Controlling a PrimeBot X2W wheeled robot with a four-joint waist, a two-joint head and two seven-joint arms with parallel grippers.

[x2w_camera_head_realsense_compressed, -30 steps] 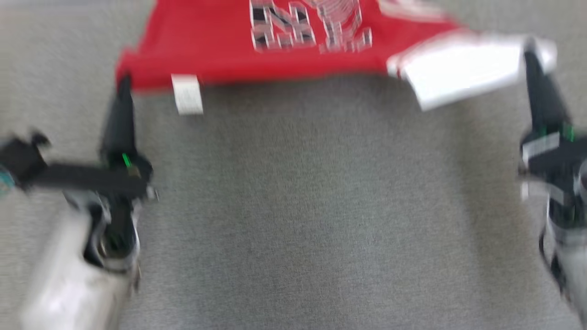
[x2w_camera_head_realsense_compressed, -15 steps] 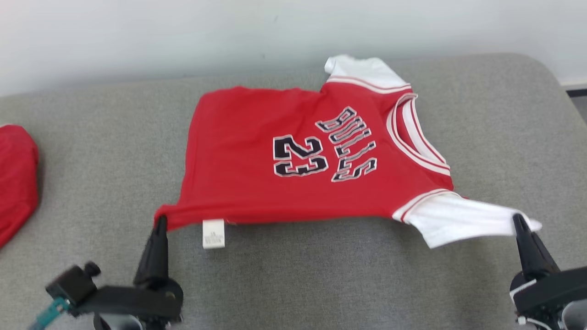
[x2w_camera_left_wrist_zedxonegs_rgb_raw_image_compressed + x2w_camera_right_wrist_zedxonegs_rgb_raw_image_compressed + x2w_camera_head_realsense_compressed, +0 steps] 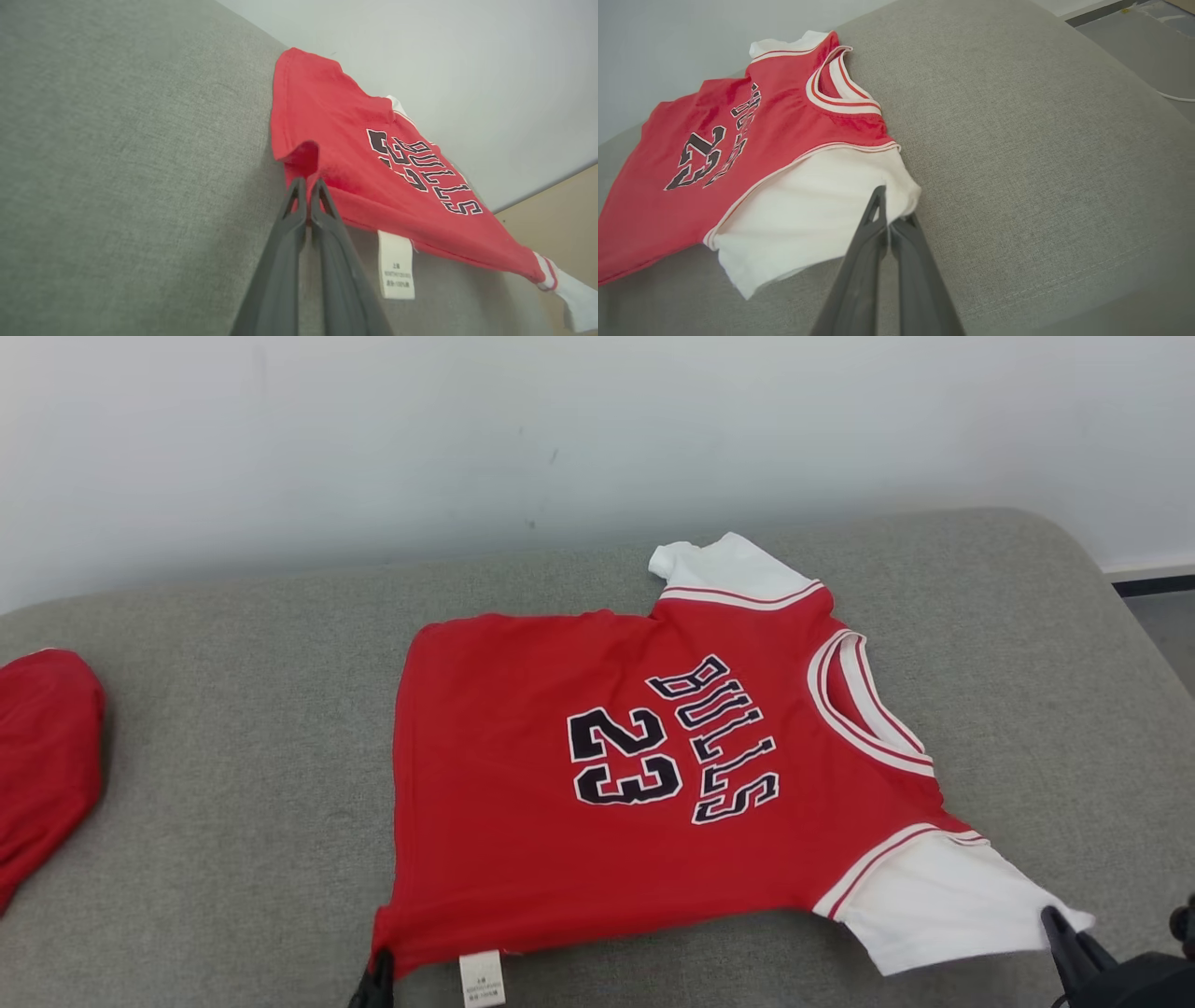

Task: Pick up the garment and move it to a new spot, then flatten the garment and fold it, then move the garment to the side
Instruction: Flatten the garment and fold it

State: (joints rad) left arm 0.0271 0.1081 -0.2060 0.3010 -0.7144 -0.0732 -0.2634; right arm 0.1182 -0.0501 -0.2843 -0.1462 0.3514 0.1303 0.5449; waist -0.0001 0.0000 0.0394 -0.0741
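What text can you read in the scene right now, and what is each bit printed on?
"BULLS": chest lettering on the red jersey, black with a white outline.
"23": number next to that lettering, same jersey.
Care label at the jersey's hem: a few lines of small print, too small to read.
No other text in view.

One red shirt [image 3: 523,821], two white sleeves [image 3: 934,905], one white label [image 3: 482,978], one printed number [image 3: 621,770], one printed word [image 3: 719,737], one second red cloth [image 3: 42,756], one grey cushion [image 3: 233,709], one pale wall [image 3: 467,429], two grippers, left gripper [image 3: 308,186], right gripper [image 3: 891,212], two dark fingers [image 3: 280,261] on each.
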